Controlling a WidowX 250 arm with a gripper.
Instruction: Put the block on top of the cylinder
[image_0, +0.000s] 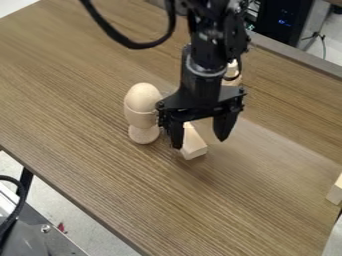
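Looks bright and evenly lit across the brown wood-grain tabletop. Shines there with pale, soft glare toward the right. Darkens only softly beside the pale, angular wooden block. Glows with small blue lights on the black, box-like equipment.

Tabletop: brown, streaked with darker wood grain. Pincer: black. Block and rounded wooden piece: pale, creamy beige.
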